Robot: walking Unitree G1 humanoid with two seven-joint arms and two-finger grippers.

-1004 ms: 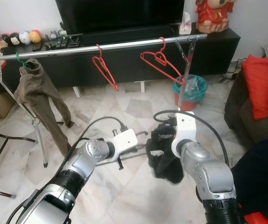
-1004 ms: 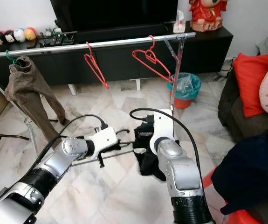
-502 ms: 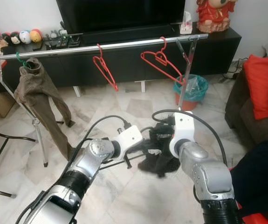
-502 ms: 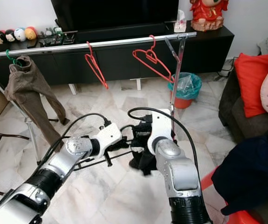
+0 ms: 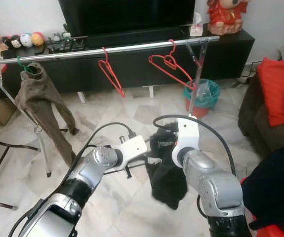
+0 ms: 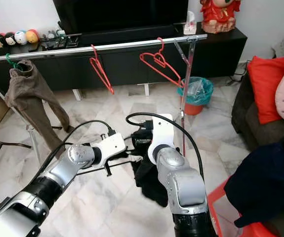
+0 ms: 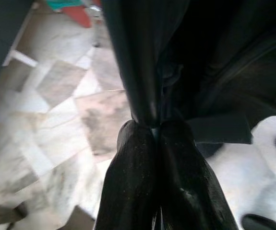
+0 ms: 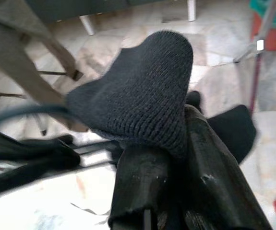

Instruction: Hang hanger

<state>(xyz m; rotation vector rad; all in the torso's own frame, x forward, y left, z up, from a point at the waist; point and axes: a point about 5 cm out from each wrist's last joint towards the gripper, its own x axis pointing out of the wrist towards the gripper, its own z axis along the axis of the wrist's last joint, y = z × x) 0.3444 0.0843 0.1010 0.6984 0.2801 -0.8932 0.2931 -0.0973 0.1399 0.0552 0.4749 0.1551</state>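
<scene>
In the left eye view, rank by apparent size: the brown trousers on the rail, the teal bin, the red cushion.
1. Brown trousers, clearly largest.
2. and 3. Red cushion, then teal bin; the cushion is cut by the picture's edge and the rack's post crosses the bin.

black garment [image 5: 167, 178] now hangs lower & longer from right gripper [image 8: 169, 143]; left gripper [image 7: 153, 125] pulled back slightly.

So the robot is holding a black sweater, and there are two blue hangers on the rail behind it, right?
Not quite: the two empty hangers on the rail are red, not blue. The left eye view shows one red hanger near the middle and another red hanger further right. The rest holds: the right gripper is pinching a black knitted garment.
</scene>
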